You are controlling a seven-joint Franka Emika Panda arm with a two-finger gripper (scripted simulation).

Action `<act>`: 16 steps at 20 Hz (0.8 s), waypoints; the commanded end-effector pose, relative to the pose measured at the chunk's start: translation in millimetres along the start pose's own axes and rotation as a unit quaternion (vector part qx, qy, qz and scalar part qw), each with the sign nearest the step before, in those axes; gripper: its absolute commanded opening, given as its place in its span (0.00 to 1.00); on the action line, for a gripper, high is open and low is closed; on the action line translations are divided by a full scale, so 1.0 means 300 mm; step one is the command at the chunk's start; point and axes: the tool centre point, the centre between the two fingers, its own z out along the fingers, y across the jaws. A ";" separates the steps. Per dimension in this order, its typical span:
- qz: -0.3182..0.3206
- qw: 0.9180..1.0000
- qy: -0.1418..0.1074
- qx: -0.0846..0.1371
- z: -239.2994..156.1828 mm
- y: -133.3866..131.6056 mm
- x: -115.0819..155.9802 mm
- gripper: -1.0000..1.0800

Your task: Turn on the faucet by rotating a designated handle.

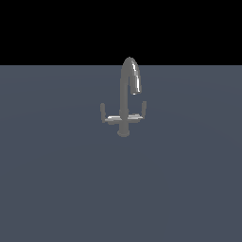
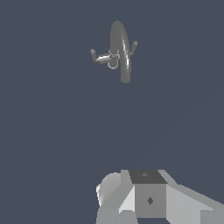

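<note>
The faucet (image 1: pixel 124 101) is a small dull-grey tap standing upright on the flat grey floor (image 1: pixel 56 179), its gooseneck spout hooking toward the exterior view's right. The handle (image 1: pixel 107 117) is the short lever with an upright end tab on the exterior view's left, away from the spout's tip. Its twin lever (image 1: pixel 140 113) points the other way. From the wrist the faucet (image 2: pixel 119 50) is seen from above, with the handle (image 2: pixel 99 57) beside its stem. Only the pale body of my gripper (image 2: pixel 144 203) shows, far from the faucet. Its fingers are not clear.
Bare blue-grey floor (image 2: pixel 48 140) lies all around the faucet, under a black background. Nothing else stands on it.
</note>
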 end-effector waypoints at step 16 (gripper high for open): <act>-0.013 1.000 -0.001 0.013 -0.011 -0.044 0.025 0.00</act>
